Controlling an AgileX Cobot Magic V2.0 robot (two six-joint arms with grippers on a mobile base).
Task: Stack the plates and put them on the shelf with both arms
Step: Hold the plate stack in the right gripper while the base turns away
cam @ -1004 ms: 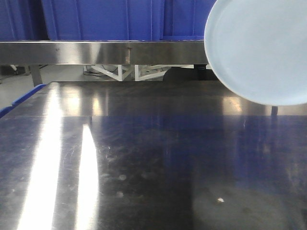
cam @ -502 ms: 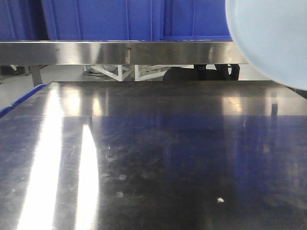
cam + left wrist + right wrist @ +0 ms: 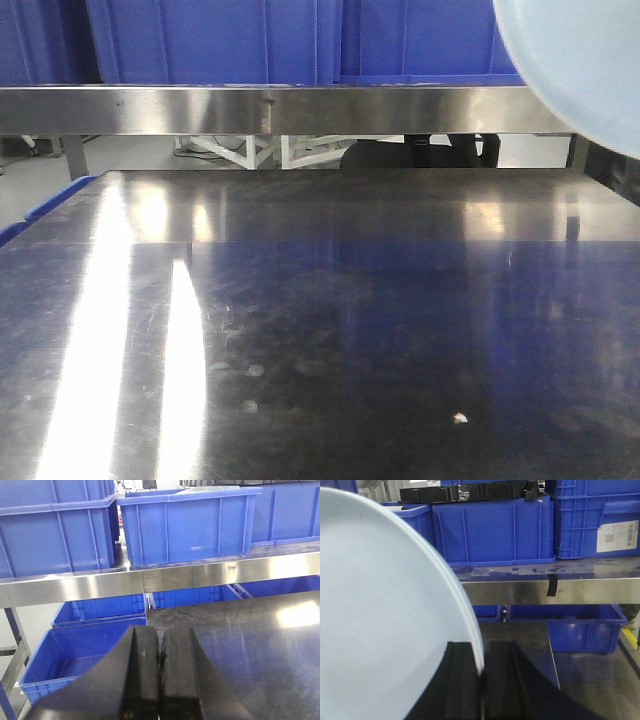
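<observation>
One white plate [image 3: 380,615] is clamped by its rim in my right gripper [image 3: 482,672], whose jaws are shut on it. The plate is held on edge and fills the left of the right wrist view. In the front view it shows at the top right corner [image 3: 585,60], in front of the shelf rail [image 3: 250,110]. A second plate is out of view. My left gripper [image 3: 160,655] is shut and empty, above the left edge of the steel tabletop [image 3: 240,640], facing the shelf rail [image 3: 150,580].
Blue crates [image 3: 220,40] stand on the shelf tier above the rail, with more [image 3: 75,655] on lower tiers to the left and black trays [image 3: 470,490] on top of one. The reflective tabletop [image 3: 320,330] spans the front view.
The plate has moved up and to the right in the front view, from covering the rail's right end to sitting mostly out of frame at the top right corner.
</observation>
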